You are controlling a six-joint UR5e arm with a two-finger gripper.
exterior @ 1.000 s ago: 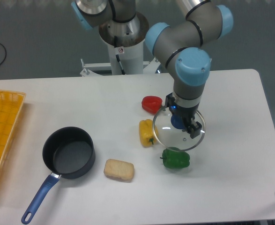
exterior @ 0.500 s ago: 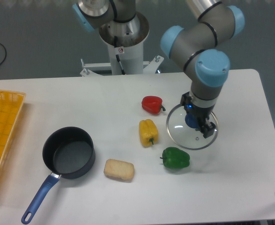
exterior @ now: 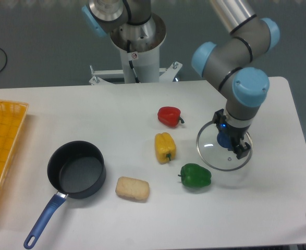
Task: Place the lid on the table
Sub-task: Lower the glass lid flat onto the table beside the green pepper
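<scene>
The lid (exterior: 212, 151) is a round clear glass disc with a thin metal rim and a blue centre knob (exterior: 224, 139). My gripper (exterior: 229, 140) is shut on the knob and holds the lid low over the white table (exterior: 106, 109), right of centre. The lid does not touch the tabletop. The lid's left edge is beside a green pepper (exterior: 196, 176). The gripper's body hides most of the knob.
A dark saucepan with a blue handle (exterior: 75, 170) stands at the left front. A red pepper (exterior: 169, 116), a yellow pepper (exterior: 164, 147) and a beige sponge-like block (exterior: 132, 188) lie mid-table. A yellow grid tray (exterior: 1, 146) is at the far left edge.
My gripper has carried the lid to the right, away from the yellow and red peppers, and slightly lower. The other objects have not moved.
</scene>
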